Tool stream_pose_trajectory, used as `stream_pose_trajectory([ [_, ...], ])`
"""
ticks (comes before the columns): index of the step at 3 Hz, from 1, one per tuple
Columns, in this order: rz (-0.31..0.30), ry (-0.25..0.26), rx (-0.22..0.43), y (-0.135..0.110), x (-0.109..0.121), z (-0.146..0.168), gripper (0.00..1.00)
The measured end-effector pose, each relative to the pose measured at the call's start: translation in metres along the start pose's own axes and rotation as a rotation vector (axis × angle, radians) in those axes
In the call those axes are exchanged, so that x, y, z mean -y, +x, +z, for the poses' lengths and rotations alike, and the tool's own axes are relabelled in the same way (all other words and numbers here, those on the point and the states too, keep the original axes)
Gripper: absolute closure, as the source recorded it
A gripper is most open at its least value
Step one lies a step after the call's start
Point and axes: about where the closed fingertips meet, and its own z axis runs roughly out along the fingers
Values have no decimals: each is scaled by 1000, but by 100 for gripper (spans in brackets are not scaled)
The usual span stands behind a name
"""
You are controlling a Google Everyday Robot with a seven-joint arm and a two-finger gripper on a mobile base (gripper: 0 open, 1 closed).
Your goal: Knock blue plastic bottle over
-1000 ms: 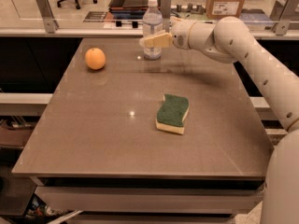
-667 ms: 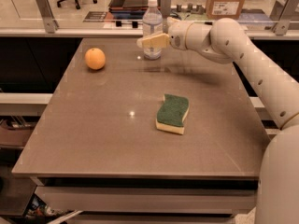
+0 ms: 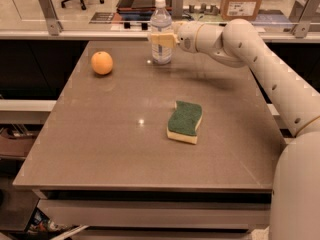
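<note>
Gripper [image 3: 161, 39] has shifted a little left compared with 1.0 s ago. It now overlaps the mid-body of the blue plastic bottle [image 3: 160, 19], at label height. The arm [image 3: 250, 49] has moved slightly left with it. Contact cannot be confirmed.

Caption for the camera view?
Tool at mid-height of the upright blue plastic bottle near the table's far edge; orange and sponge lie apart.

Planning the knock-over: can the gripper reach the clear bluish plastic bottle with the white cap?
Likely yes: the gripper sits right at the middle of the bluish plastic bottle, nothing between them.
</note>
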Motion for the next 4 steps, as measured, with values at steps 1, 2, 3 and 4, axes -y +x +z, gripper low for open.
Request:
stream_pose_trajectory([
  [1,1,-5,0,0,-2,3,64],
  [2,1,-9,0,0,-4,5,87],
  [3,2,-13,0,1,-6,8,100],
  [4,2,-14,0,1,-6,8,100],
])
